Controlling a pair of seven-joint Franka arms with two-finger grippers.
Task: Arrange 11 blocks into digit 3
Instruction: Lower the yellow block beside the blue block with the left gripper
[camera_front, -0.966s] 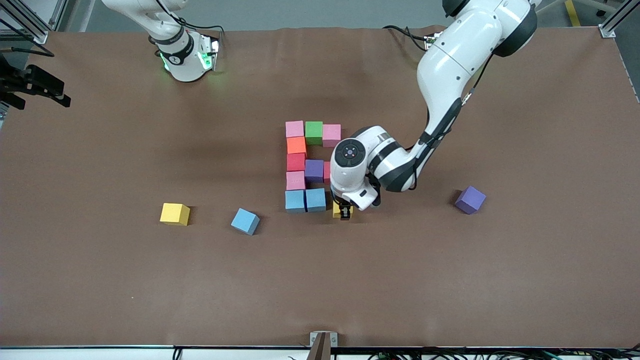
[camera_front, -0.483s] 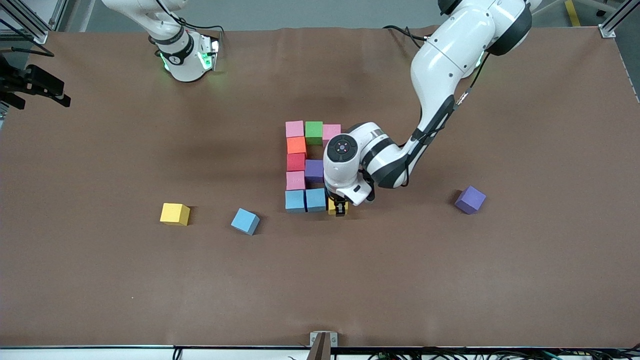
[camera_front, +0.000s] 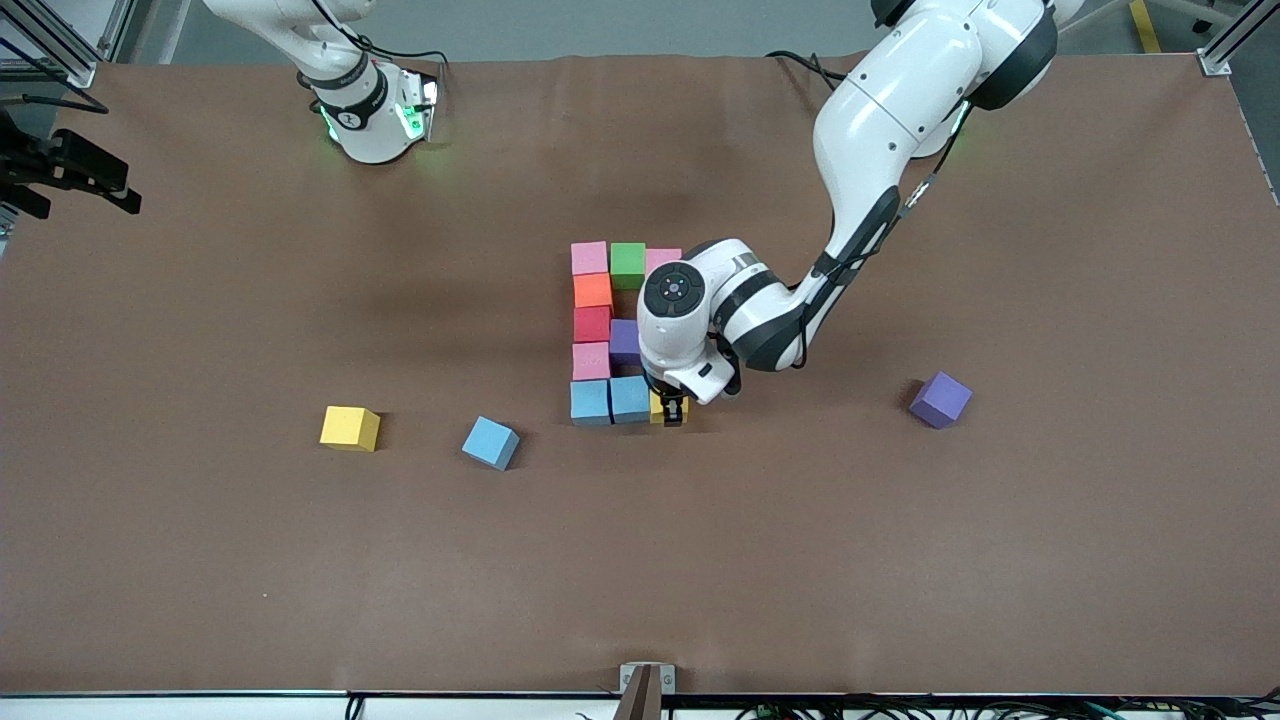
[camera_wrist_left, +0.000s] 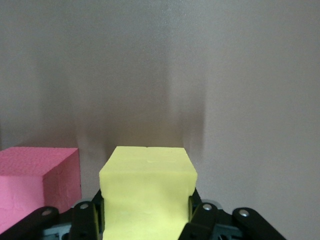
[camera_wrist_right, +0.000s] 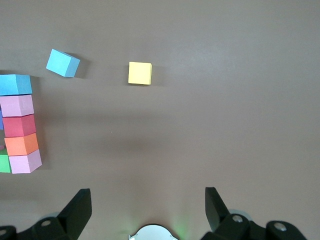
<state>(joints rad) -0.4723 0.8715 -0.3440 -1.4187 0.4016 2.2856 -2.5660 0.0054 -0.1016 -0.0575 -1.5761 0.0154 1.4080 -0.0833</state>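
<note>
Fingers (camera_wrist_left: 197, 212) of my left gripper (camera_front: 672, 409) are clamped on a yellow block (camera_wrist_left: 147, 192), one black pad on each side of it, and I hold that block low at the table (camera_front: 900, 560), just beside the two light blue blocks (camera_front: 611, 400) that make the row of the figure nearest the front camera; whether it touches them I cannot tell. From that row a column runs away from the camera — pink block (camera_front: 591, 360), red block (camera_front: 592, 323), orange block (camera_front: 593, 290), then another pink block (camera_front: 589, 257) at the corner. A green block (camera_front: 628, 264) sits beside that corner block, with a third pink block (camera_front: 662, 256) next to it (my own wrist covers most of it). One purple block (camera_front: 625, 340) sits beside the red block, partly under my arm. Loose on the table: a second yellow block (camera_front: 349, 428) and a tilted light blue block (camera_front: 490, 442) toward the right arm's end, and a purple block (camera_front: 940, 399) toward the left arm's end. My right gripper (camera_wrist_right: 148, 207) waits high above the table near its base — jaws wide apart, holding nothing.
</note>
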